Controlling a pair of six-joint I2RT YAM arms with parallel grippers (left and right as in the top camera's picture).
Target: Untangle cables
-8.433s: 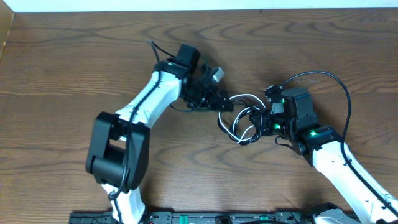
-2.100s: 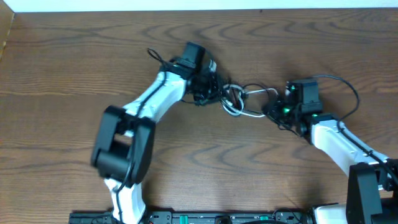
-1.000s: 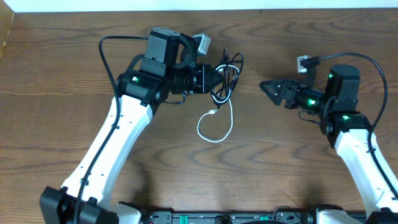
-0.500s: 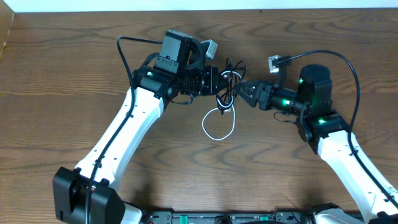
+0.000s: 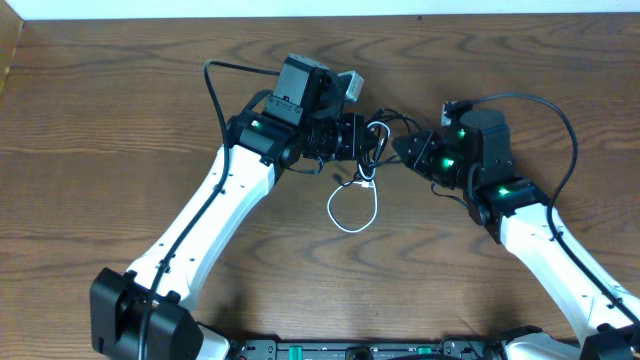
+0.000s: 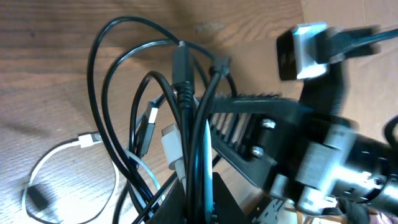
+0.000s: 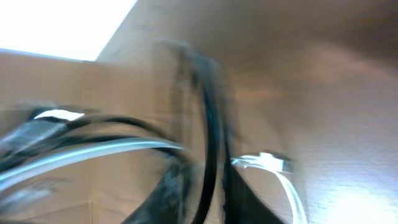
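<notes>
My left gripper (image 5: 362,140) is shut on a tangled bundle of the black cable (image 5: 383,122) and the white cable (image 5: 352,210), held well above the table. In the left wrist view the black cable (image 6: 99,81) fans out in several loops above the left gripper (image 6: 200,202), and the white cable (image 6: 46,168) loops down onto the wood. My right gripper (image 5: 398,150) meets the bundle from the right. The right wrist view is blurred, but a black cable (image 7: 208,124) strand runs between the narrowed fingers of the right gripper (image 7: 211,199), with the white cable (image 7: 273,165) just beside it.
The wooden table (image 5: 100,120) spreads around both arms. A pale wall strip (image 5: 300,8) runs along the far edge. Thick black wires fixed to the arms (image 5: 560,110) arc near the left wrist (image 5: 215,75) and behind the right wrist.
My right gripper has moved up and its jaws have opened slightly. The left gripper has moved up and shut on the bundle.
</notes>
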